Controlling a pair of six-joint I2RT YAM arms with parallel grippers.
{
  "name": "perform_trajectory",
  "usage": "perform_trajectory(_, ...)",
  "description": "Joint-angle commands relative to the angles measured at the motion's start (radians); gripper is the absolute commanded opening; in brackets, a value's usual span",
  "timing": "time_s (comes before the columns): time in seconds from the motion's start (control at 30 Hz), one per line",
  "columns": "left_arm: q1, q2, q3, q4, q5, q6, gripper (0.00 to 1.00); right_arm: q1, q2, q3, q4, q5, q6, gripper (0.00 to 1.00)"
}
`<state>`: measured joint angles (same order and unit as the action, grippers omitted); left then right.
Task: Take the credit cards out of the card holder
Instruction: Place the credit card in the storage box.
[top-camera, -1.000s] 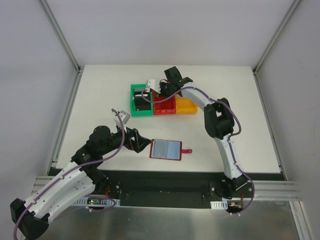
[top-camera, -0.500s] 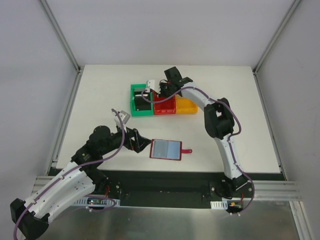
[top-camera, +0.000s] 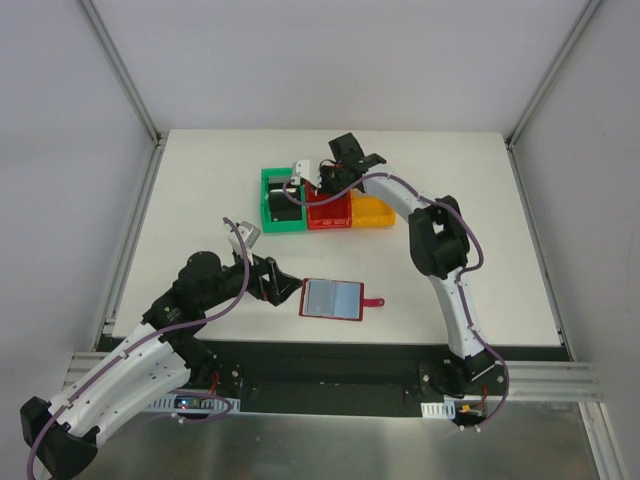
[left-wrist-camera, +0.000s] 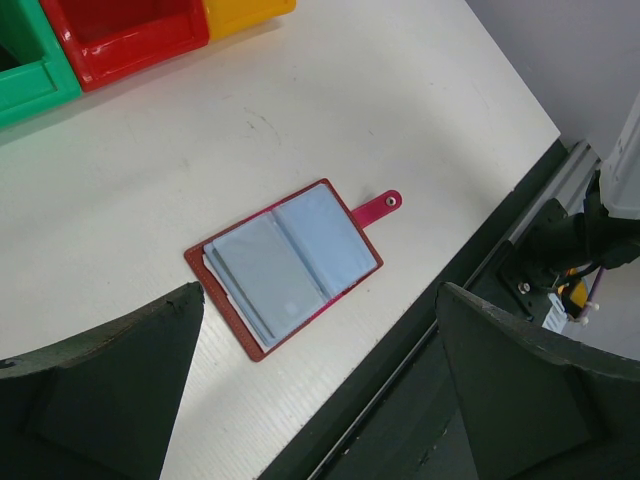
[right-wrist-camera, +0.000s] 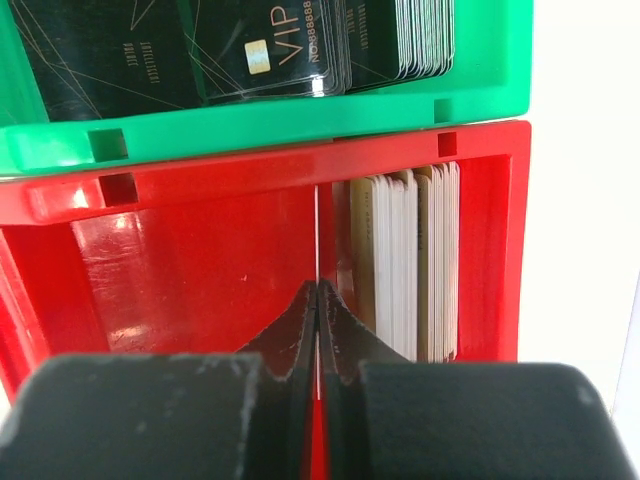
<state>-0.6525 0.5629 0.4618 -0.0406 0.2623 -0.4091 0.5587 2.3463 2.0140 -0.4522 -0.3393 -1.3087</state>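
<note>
The credit card (right-wrist-camera: 316, 230) pinched in the clenched right fingers (right-wrist-camera: 285, 335) shows only as a thin pale edge-on line, its faces hidden. It runs straight ahead of the tips, with the red bin (right-wrist-camera: 180, 270) behind it. Just right of those tips a stack of pale cards (right-wrist-camera: 405, 265) stands on edge. The green bin (right-wrist-camera: 270, 135) beyond is cut off.

The card holder (left-wrist-camera: 285, 265) lies open on the tabletop (left-wrist-camera: 330, 110), ahead of and between the left fingers (left-wrist-camera: 110, 390), which are spread wide, touching nothing. Its long axis runs diagonally, with the tab (left-wrist-camera: 385, 205) pointing away on the right-hand finger's side. Whether its grey-blue sleeves hold cards cannot be told.
</note>
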Motion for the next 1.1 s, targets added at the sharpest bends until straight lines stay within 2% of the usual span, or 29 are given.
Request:
perform_trajectory(0.0, 0.011, -0.005, 0.005, 0.036, 0.026, -0.008, 0.99, -0.002, -0.09, 0.015, -0.032, -0.037, 0.009, 0.0)
perform_trajectory(0.3, 0.011, -0.006, 0.003, 0.036, 0.026, -0.01, 0.99, -0.003, -0.099, 0.02, -0.037, -0.037, 0.011, 0.0)
perform_trajectory(1.07, 0.011, 0.003, 0.001, 0.036, 0.026, -0.011, 0.99, -0.019, 0.007, 0.124, -0.071, -0.038, 0.02, 0.0)
